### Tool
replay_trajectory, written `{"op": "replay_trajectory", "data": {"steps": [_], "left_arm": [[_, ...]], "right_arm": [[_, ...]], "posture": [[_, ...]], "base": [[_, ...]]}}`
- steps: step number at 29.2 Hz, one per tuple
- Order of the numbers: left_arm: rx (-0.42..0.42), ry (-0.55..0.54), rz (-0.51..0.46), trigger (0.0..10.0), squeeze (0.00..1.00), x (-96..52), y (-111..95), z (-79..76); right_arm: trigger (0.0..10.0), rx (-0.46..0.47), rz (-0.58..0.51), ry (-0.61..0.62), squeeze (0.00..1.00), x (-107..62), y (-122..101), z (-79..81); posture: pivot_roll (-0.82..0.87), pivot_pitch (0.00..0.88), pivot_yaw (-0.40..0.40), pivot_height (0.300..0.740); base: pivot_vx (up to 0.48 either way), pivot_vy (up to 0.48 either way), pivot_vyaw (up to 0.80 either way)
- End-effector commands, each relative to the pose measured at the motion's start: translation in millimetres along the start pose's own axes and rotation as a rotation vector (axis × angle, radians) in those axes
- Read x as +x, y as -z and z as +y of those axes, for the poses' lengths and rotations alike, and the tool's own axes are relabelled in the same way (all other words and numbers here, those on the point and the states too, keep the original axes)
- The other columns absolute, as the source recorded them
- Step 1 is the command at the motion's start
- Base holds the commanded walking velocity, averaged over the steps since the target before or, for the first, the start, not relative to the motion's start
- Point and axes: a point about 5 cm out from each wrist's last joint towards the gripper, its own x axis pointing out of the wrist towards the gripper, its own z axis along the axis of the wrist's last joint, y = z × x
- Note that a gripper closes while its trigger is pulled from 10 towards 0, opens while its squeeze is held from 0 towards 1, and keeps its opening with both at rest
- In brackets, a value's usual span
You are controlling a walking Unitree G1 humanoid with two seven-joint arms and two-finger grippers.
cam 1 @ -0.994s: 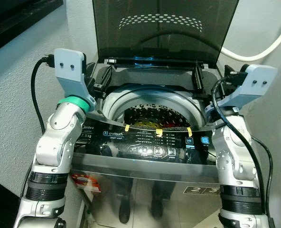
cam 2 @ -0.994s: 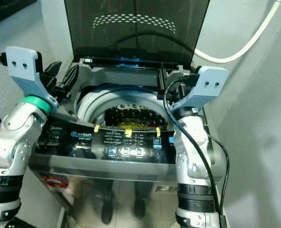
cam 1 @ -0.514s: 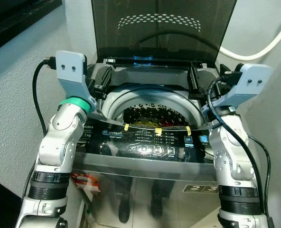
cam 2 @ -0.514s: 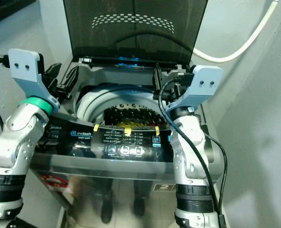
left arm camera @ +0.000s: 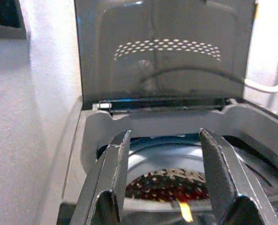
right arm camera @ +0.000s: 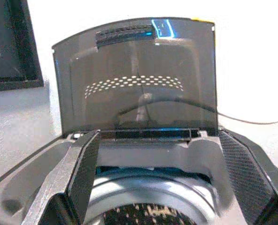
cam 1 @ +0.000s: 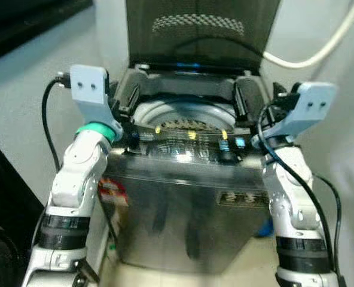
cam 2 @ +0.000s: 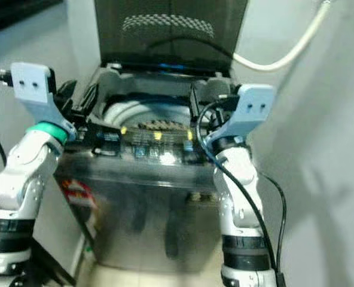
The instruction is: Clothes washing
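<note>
Between the two raised grippers stands the washer (cam 1: 183,197), a top-loader with its dark lid (cam 1: 204,33) upright against the wall. Just ahead of the left gripper (left arm camera: 167,178), whose fingers (left arm camera: 108,176) stand apart with nothing between them, lies the round drum (left arm camera: 169,180), its perforated wall showing dark with a reddish patch; whether that is clothing cannot be told. At the washer's other side the right gripper (right arm camera: 160,187) is likewise spread wide and empty, with the drum's grey rim (right arm camera: 148,192) below and ahead of its fingers (right arm camera: 82,173) and the lid's dotted vent straight beyond. Nearer than both grippers, along the front edge, runs the control panel (cam 1: 183,143) with small yellow tabs. Past the right gripper a white hose (cam 1: 320,45) curves along the wall.
</note>
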Motion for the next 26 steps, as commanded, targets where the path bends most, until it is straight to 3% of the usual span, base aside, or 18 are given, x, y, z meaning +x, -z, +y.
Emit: {"op": "replay_trajectory", "data": {"steps": [1, 9, 16, 26], "left_arm": [[0.010, 0.001, -0.006, 10.0, 0.00, 1.0, -1.0, 0.1], [0.008, 0.005, -0.007, 10.0, 0.00, 2.4, -0.8, -0.7], [0.003, 0.009, -0.007, 10.0, 0.00, 3.1, -0.4, -2.0], [-0.006, 0.028, -0.004, 10.0, 0.00, 3.4, 1.4, -6.7]], "right_arm": [[10.0, -0.003, 0.004, -0.005, 0.00, -0.8, 0.4, 1.2], [10.0, -0.012, 0.005, -0.016, 0.00, -1.4, 0.8, 3.0], [10.0, -0.033, 0.009, -0.029, 0.00, -1.9, 1.3, 4.6], [10.0, -0.073, 0.014, -0.061, 0.00, -3.0, 1.9, 6.5]], "posture": [[0.00, 0.031, 0.053, 0.740], [0.00, 0.030, 0.054, 0.740], [0.00, 0.029, 0.054, 0.740], [-0.01, 0.026, 0.054, 0.740]], "base": [[-0.394, 0.000, 0.00], [-0.388, 0.000, 0.00], [0.000, 0.000, 0.00], [0.000, 0.000, 0.72]]}}
